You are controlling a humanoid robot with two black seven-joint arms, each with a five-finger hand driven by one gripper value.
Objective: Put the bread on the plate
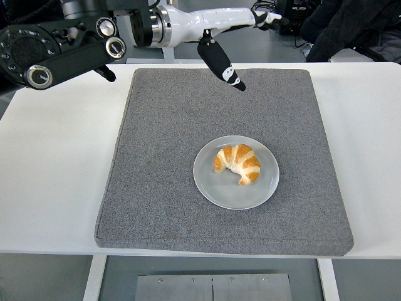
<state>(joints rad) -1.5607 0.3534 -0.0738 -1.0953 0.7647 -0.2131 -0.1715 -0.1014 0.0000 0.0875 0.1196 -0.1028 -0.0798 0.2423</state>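
Note:
A golden croissant (239, 163) lies on the white round plate (213, 185), which sits near the middle of the grey mat (156, 175). My left hand (241, 34) is high above the mat's far edge, well clear of the plate, with its white fingers stretched out and its thumb (220, 64) hanging down. It holds nothing. The black left arm (56, 44) crosses the upper left corner. My right arm is out of sight.
The mat covers most of the white table (50, 182). Two people in dark clothing stand beyond the table, one at the top left (37, 31) and one at the top right (351, 25). A white post (166, 37) rises behind the table.

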